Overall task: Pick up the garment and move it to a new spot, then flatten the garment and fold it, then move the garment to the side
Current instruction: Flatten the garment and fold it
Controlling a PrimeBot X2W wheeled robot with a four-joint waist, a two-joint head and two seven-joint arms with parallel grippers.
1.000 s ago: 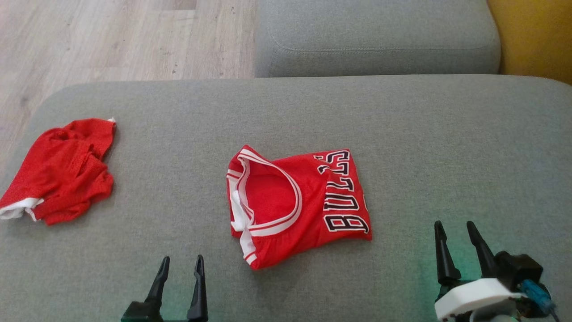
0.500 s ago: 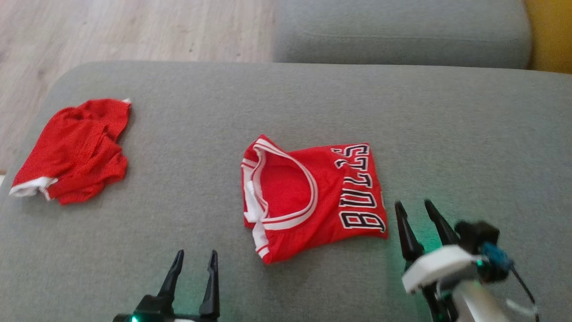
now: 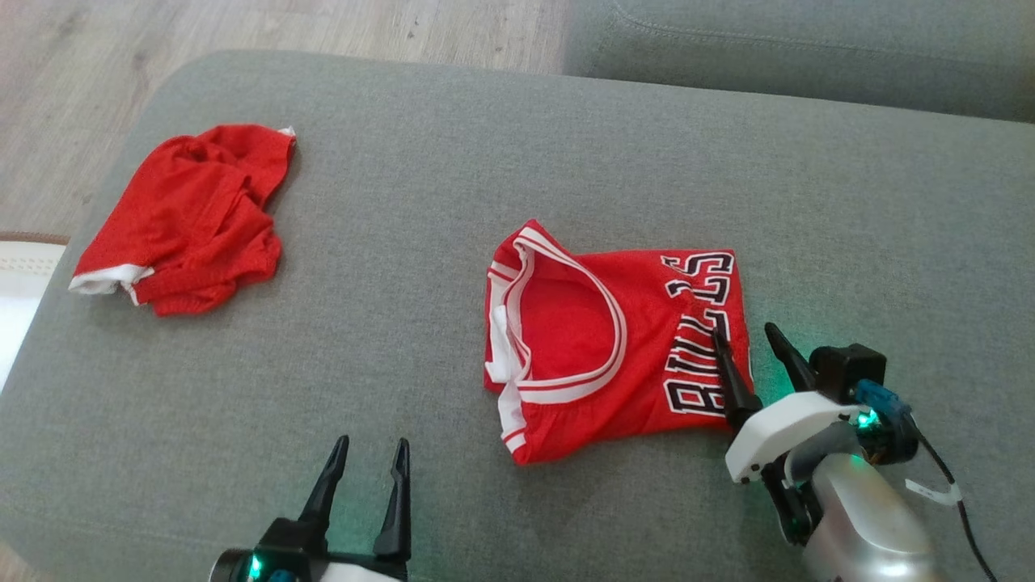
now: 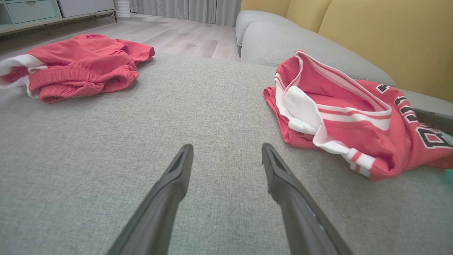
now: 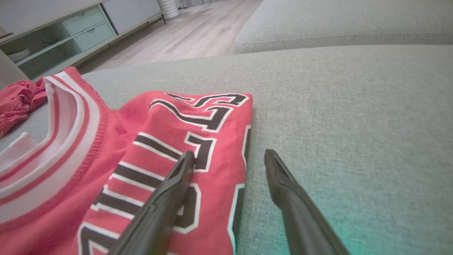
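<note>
The R gripper (image 3: 742,331) is the one that's changed: a sec ago it sits well off the jersey's (image 3: 614,339) 3 o'clock side, and now it's right at that edge. One finger lies over the black lettering, the other over bare cushion (image 3: 404,202) just beside the hem. The right wrist view confirms this: the jaws stand wide apart, straddling the jersey's (image 5: 159,124) side edge, w/ nothing held yet.

The whole head view has slid too. Jersey and shorts (image 3: 190,222) both sit further toward 3 o'clock in frame than before, and the floor strip (image 3: 323,32) at 12 is thinner. That's the camera swinging, not the clothes moving; the jersey's folds and outline look the same.

The L gripper (image 3: 373,443) is at approx. 7 o'clock, fingers apart and empty, in much the same spot in frame. It's on bare cushion, short of the jersey's collar side, as its wrist view shows (image 4: 226,148).

The jersey lies near centre, doubled into a rough rectangle w/ the collar toward 9 o'clock. The shorts are crumpled at 10 o'clock, well apart.

Prob. meaning: the reach is nearly done and a pinch on the lettered edge comes next. Since the jersey already looks folded, I'd guess this is the move-aside step, but can't be sure.
</note>
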